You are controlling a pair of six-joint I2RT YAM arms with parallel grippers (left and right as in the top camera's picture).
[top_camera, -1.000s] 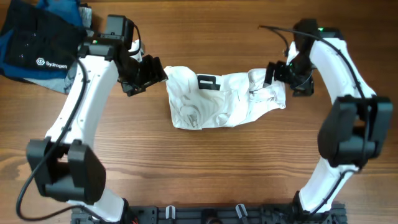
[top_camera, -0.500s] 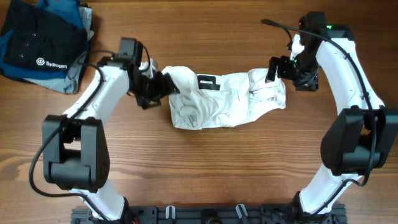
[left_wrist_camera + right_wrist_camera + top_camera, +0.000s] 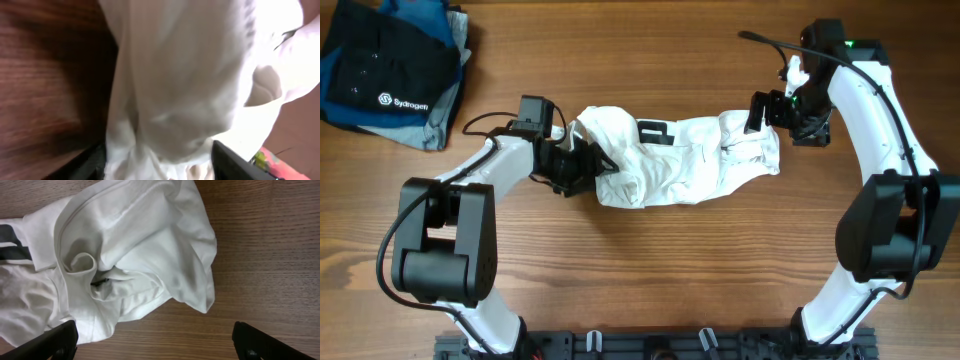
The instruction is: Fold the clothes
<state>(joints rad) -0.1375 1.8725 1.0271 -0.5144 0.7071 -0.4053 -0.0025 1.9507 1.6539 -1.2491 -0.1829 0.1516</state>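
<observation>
The clothes (image 3: 690, 160) are one white wrinkled garment lying crumpled across the middle of the table, with a black-and-white striped part (image 3: 653, 131) near its back edge. My left gripper (image 3: 585, 165) is low at the garment's left end. In the left wrist view bunched white cloth (image 3: 175, 75) fills the gap between the two dark fingers of the left gripper (image 3: 160, 167), which stand well apart. My right gripper (image 3: 780, 122) hovers at the garment's right end. In the right wrist view the right gripper (image 3: 160, 350) is wide open over bare wood, the clothes (image 3: 125, 245) just ahead.
A dark blue-black folded stack with a white logo (image 3: 385, 70) lies at the back left corner. A black rail (image 3: 650, 345) runs along the front edge. Bare wooden table (image 3: 670, 270) lies in front of the garment.
My left gripper has swung right and toward the front, onto the garment's left end, and its jaws have narrowed around the cloth. The right arm shifted slightly, then held still.
</observation>
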